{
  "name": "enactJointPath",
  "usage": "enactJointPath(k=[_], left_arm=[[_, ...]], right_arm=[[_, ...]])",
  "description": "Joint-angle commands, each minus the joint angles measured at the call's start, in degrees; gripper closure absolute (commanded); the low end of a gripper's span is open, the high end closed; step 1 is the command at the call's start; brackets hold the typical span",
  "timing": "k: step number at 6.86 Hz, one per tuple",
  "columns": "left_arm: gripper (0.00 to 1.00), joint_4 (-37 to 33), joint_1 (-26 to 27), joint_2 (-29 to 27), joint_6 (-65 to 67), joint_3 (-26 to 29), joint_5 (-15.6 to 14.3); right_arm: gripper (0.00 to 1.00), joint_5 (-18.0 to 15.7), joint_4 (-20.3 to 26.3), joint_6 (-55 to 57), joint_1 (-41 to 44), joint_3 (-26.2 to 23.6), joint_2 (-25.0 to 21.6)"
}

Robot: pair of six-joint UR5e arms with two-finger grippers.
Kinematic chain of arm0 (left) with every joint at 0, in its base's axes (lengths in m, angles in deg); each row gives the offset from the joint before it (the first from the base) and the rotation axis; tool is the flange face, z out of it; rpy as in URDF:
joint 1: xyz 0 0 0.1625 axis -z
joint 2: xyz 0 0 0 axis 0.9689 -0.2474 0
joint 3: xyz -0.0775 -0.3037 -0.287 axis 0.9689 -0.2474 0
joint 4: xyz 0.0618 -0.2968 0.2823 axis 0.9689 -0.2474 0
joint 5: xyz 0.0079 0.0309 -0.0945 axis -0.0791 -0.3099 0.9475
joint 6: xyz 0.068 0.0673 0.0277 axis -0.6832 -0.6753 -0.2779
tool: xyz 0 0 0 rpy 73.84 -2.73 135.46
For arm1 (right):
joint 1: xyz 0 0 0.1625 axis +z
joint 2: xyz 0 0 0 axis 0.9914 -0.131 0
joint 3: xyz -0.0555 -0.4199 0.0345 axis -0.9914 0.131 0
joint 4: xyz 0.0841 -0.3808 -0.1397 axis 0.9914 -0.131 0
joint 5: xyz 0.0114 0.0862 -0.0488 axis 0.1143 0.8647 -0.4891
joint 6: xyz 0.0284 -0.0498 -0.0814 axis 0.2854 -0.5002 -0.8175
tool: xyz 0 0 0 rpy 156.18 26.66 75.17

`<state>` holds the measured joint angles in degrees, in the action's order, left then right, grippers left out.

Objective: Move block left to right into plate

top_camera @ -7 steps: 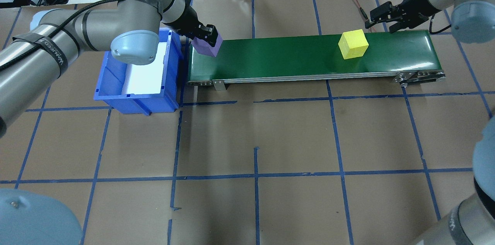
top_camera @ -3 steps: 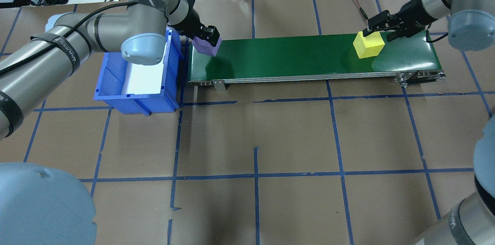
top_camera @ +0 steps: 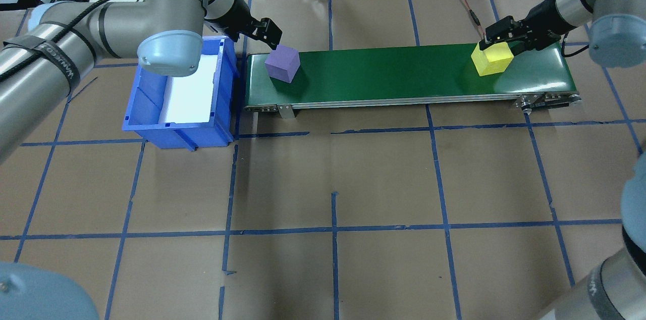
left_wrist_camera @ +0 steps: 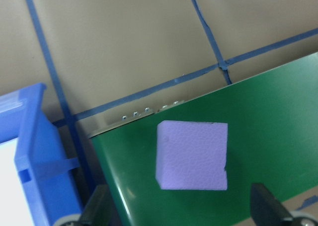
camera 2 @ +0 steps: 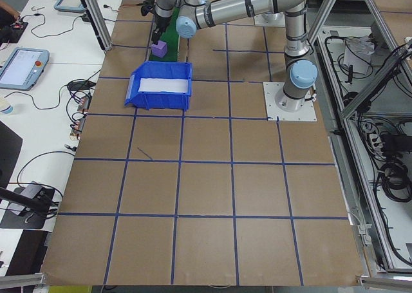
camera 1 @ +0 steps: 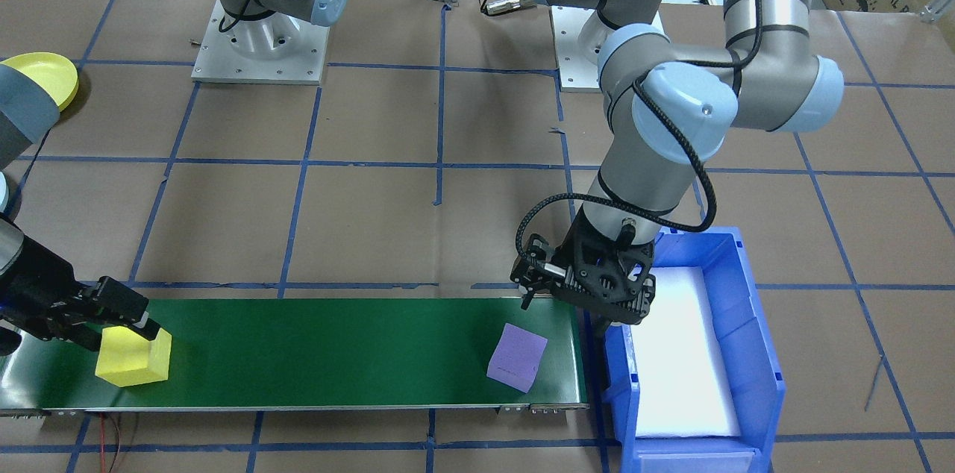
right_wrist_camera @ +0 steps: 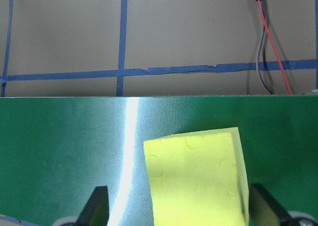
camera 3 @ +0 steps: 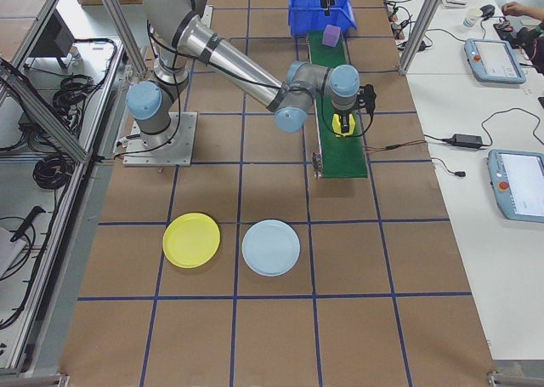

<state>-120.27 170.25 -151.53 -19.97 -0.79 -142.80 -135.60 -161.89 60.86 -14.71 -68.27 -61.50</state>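
Note:
A purple foam block (top_camera: 282, 63) rests on the left end of the green conveyor belt (top_camera: 383, 72). My left gripper (top_camera: 271, 32) hangs open just above and behind it, touching nothing. In the left wrist view the purple block (left_wrist_camera: 193, 155) lies free between the spread fingers. A yellow block (top_camera: 492, 57) sits near the belt's right end. My right gripper (top_camera: 499, 45) is open and straddles it; the yellow block (right_wrist_camera: 198, 179) stands closer to one finger. The yellow plate (camera 3: 191, 239) lies on the table far from the belt, also seen as the plate (camera 1: 45, 77).
A blue bin (top_camera: 151, 108) with a white liner stands against the belt's left end, under my left arm. A light blue plate (camera 3: 270, 247) lies beside the yellow one. A red cable (top_camera: 467, 4) runs behind the belt's right end.
My left gripper has opened, let the purple block down onto the belt, and lifted back. The yellow block has moved right along the belt, and my right gripper has come down around it.

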Motion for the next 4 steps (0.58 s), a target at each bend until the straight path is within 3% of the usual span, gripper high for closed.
enactJointPath(k=[1, 3, 4], left_arm=[[0.00, -10.63, -0.18, 7.93, 0.32, 0.98, -1.12], [0.00, -21.54, -0.62, 11.56, 0.41, 3.53, -3.75], [0.00, -22.46, -0.62, 12.09, 0.75, 3.62, -4.54]], right_arm=[[0.00, -6.05, -1.10, -0.23, -0.70, -0.17, -0.02], [0.00, -8.54, -1.19, -0.15, -0.70, 0.18, 0.07], [0.00, -8.02, -1.19, -0.15, -0.70, 0.36, 0.07]])
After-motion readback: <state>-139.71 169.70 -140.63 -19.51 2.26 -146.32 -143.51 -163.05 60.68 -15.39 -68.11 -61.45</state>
